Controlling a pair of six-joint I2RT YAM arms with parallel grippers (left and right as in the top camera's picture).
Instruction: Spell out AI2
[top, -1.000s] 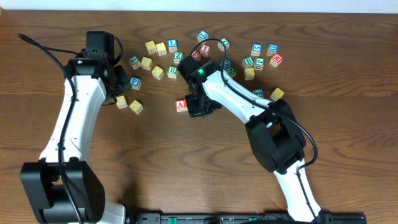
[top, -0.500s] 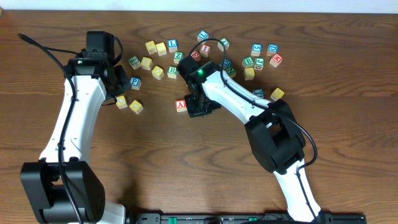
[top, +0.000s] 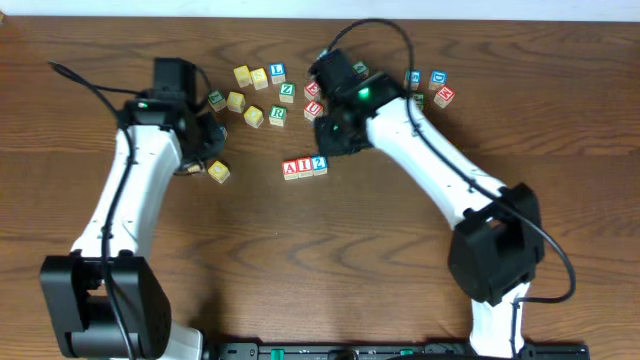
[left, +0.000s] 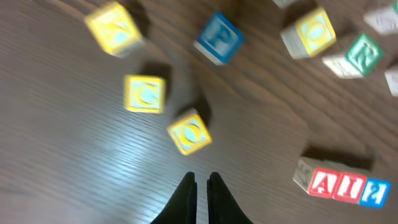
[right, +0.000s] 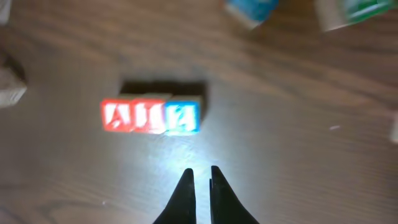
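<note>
Three blocks stand in a row on the table: a red A (top: 291, 168), a red I (top: 305, 167) and a blue 2 (top: 319, 165), touching side by side. The row also shows in the right wrist view (right: 151, 116) and at the lower right of the left wrist view (left: 348, 186). My right gripper (top: 338, 140) (right: 199, 171) is shut and empty, raised just behind the row. My left gripper (top: 198, 148) (left: 199, 179) is shut and empty, near a yellow O block (left: 189, 132) at the left.
Several loose letter blocks lie along the back of the table (top: 275, 90), more at the back right (top: 430, 88). A yellow block (top: 218, 172) sits by the left arm. A yellow C block (left: 145, 94) and a blue P block (left: 218, 38) lie ahead of the left fingers.
The right gripper has lifted and pulled back from beside the A, leaving the I and 2 blocks next to it. The left arm has shifted slightly to the right.
</note>
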